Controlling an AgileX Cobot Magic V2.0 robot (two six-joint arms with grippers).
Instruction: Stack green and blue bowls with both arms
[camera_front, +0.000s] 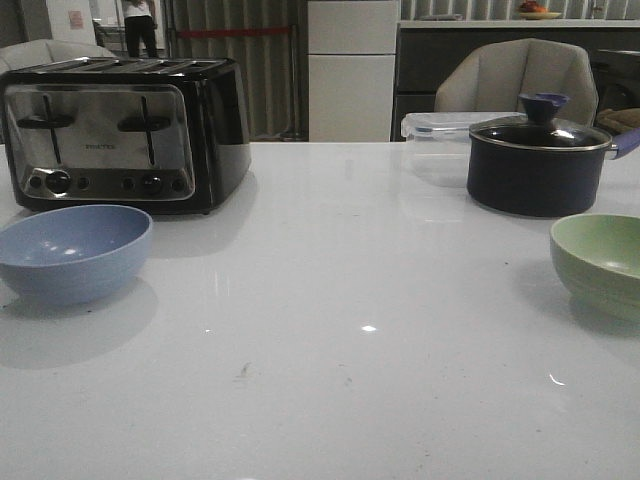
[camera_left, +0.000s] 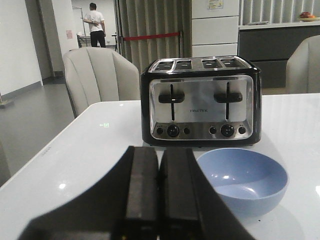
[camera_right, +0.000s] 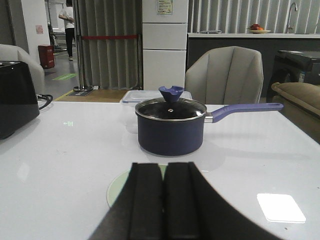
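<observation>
Blue bowl (camera_front: 74, 251) sits far left on the counter (camera_front: 330, 330), before the toaster (camera_front: 125, 130); green bowl (camera_front: 603, 262) far right, well apart. Left hand (camera_left: 159, 192) nearer blue, right hand (camera_right: 164, 197) above green; both pressed together, empty.

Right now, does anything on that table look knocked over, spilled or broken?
Nothing stands out. The blue bowl sits upright in front of the toaster, the green bowl upright near the lidded pot, both empty as far as shown. The table shows only light reflections, no spill. Both grippers, left and right, are shut and hold nothing.
</observation>
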